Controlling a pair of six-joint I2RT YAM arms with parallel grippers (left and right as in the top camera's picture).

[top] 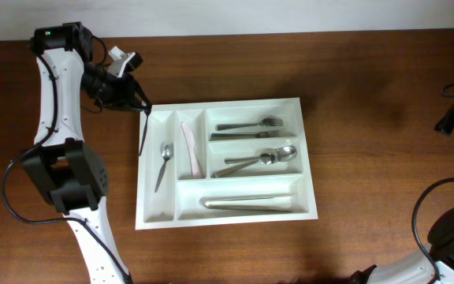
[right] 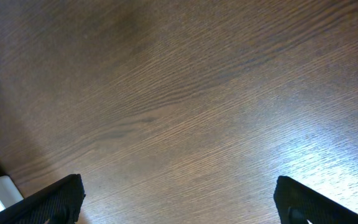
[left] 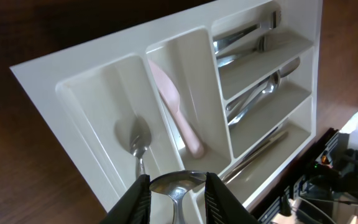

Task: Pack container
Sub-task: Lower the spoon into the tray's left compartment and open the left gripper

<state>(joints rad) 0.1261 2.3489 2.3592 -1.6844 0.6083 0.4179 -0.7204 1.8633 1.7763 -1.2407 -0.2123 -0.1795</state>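
Holding a spoon [left: 174, 185] tight between the two fingers of my left gripper [left: 176, 186], I hang over one corner of the container [top: 306, 158]. The big white container sits in the middle of the brown table [top: 369, 63]. My right gripper [right: 179, 196] is spread wide with nothing in it, well away over bare wood.

Right under me is a narrow slot with a little spoon [left: 138, 146] lying in it. The slot next to it has a pink thing [left: 180, 118]. The wide slots hold more shiny cutlery.

I think a few things could go wrong. I am close to the edge, so if I let go here the spoon might hit the rim and bounce out onto the table. It could land across the thin wall between the two slots and get stuck there. If I push down too low, I might bump the corner and tip or slide the container.
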